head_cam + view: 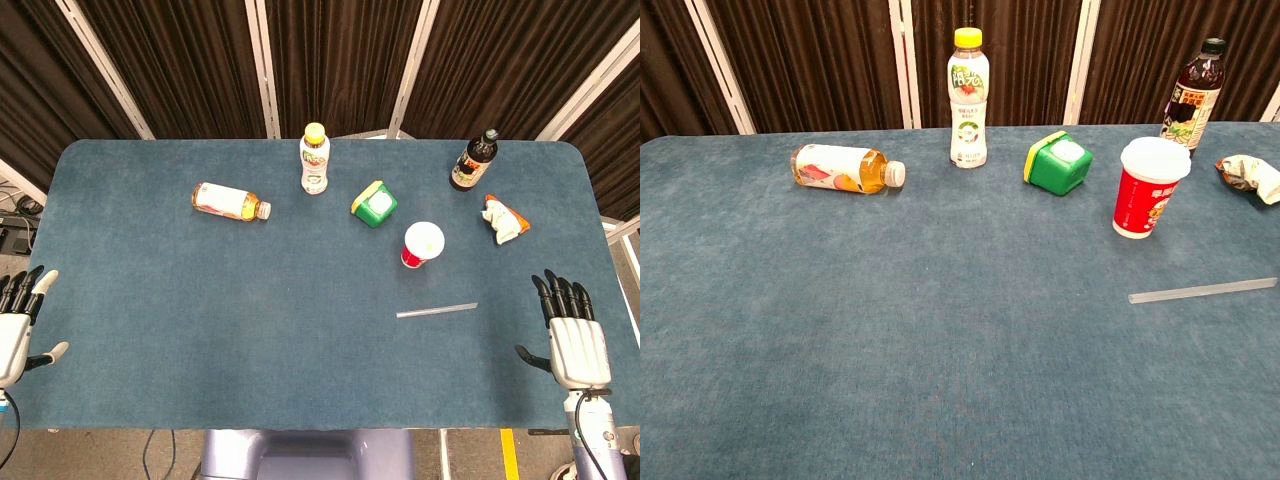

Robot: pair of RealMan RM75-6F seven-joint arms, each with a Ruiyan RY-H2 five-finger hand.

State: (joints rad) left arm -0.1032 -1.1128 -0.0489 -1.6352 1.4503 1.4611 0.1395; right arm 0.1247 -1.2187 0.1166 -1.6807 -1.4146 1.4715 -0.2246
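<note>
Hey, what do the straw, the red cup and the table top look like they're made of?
The straw looks like clear plastic: thin, straight, translucent with a pale sheen. The red cup seems to be printed paper or thin plastic, with a white lid that is probably plastic or foil; the views don't settle which. The table top appears covered in blue felt or short-pile carpet: matte, with a mottled, fuzzy texture.

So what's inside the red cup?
The red cup stands upright on the blue table with a white lid over its mouth. The lid covers the whole opening, so nothing inside shows. A clear straw lies loose on the table nearby.
</note>
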